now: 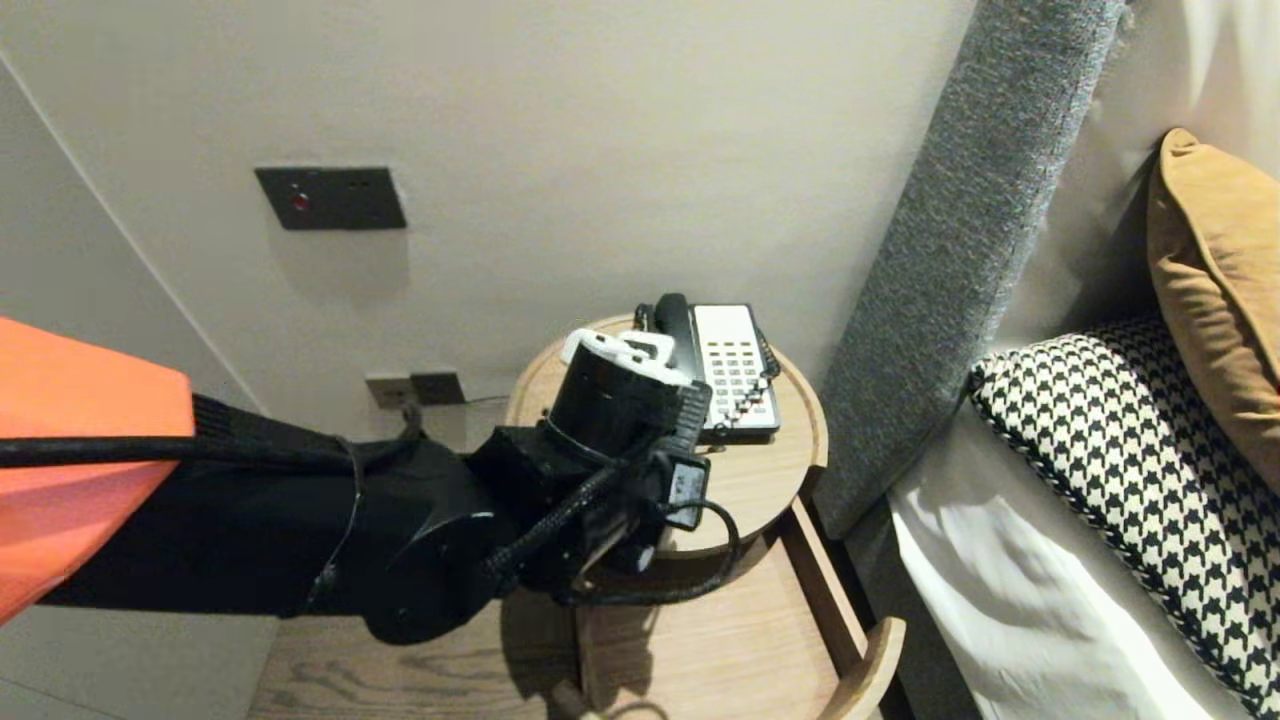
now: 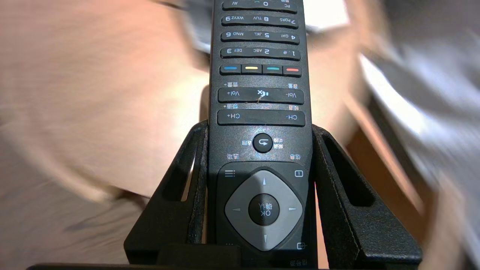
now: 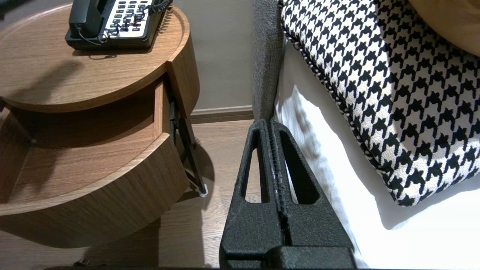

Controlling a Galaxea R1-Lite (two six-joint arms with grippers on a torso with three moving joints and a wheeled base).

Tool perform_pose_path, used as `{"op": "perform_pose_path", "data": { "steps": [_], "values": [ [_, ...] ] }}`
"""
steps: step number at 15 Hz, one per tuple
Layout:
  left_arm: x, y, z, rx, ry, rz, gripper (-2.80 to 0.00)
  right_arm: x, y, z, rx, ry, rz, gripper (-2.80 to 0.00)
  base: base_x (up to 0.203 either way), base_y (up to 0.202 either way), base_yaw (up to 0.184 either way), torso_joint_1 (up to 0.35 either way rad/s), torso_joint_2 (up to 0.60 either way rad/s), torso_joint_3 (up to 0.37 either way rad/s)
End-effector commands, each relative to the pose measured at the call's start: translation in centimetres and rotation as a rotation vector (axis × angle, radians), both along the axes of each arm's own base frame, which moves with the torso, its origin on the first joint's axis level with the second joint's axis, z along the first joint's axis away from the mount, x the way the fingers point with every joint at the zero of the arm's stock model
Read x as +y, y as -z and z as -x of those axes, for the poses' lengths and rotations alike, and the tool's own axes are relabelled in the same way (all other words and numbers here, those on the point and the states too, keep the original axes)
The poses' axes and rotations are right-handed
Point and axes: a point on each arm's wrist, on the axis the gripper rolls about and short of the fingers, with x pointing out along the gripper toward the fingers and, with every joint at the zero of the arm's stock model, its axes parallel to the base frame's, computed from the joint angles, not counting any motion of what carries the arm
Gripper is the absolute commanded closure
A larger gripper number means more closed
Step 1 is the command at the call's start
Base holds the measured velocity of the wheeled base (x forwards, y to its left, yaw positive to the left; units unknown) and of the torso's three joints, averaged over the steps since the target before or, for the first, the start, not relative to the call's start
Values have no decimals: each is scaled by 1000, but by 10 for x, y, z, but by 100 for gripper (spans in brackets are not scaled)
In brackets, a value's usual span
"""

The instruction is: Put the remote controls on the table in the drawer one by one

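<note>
A black TV remote [image 2: 261, 56] with number, volume and channel buttons lies lengthwise between my left gripper's [image 2: 260, 125] jaws, which are shut on its sides near the OK pad. In the head view my left wrist [image 1: 620, 400] hovers over the round wooden nightstand [image 1: 770, 480], just beside the black-and-white desk phone [image 1: 735, 365]; the wrist hides the fingers and the remote there. The background of the left wrist view is smeared. My right gripper [image 3: 267, 122] is parked low beside the bed's edge, shut on nothing.
The nightstand's drawer [image 1: 720, 640] stands pulled open below the top, its floor bare [image 3: 75, 165]. A grey headboard [image 1: 960, 250], a houndstooth pillow [image 1: 1130, 470] and a mustard cushion [image 1: 1220, 280] lie to the right. A switch panel [image 1: 330, 197] and a socket [image 1: 415, 388] are on the wall.
</note>
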Motion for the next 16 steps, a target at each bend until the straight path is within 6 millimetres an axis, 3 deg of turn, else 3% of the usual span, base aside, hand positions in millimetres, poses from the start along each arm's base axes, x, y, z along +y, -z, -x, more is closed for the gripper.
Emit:
{"op": "perform_pose_path", "data": {
  "steps": [1, 3, 7, 12, 16],
  "values": [
    [-4, -2, 26, 3, 109, -15, 0, 0, 11, -3, 39, 0, 0, 0, 0, 0, 0, 0, 0, 0],
    [-12, 12, 42, -16, 207, -104, 0, 0, 11, -3, 39, 0, 0, 0, 0, 0, 0, 0, 0, 0],
    [-28, 29, 56, -16, 356, -170, 0, 0, 11, -3, 39, 0, 0, 0, 0, 0, 0, 0, 0, 0],
    [-38, 62, 54, -15, 513, -306, 0, 0, 11, -3, 39, 0, 0, 0, 0, 0, 0, 0, 0, 0],
    [-41, 76, 48, -1, 582, -331, 0, 0, 11, -3, 39, 0, 0, 0, 0, 0, 0, 0, 0, 0]
  ]
}}
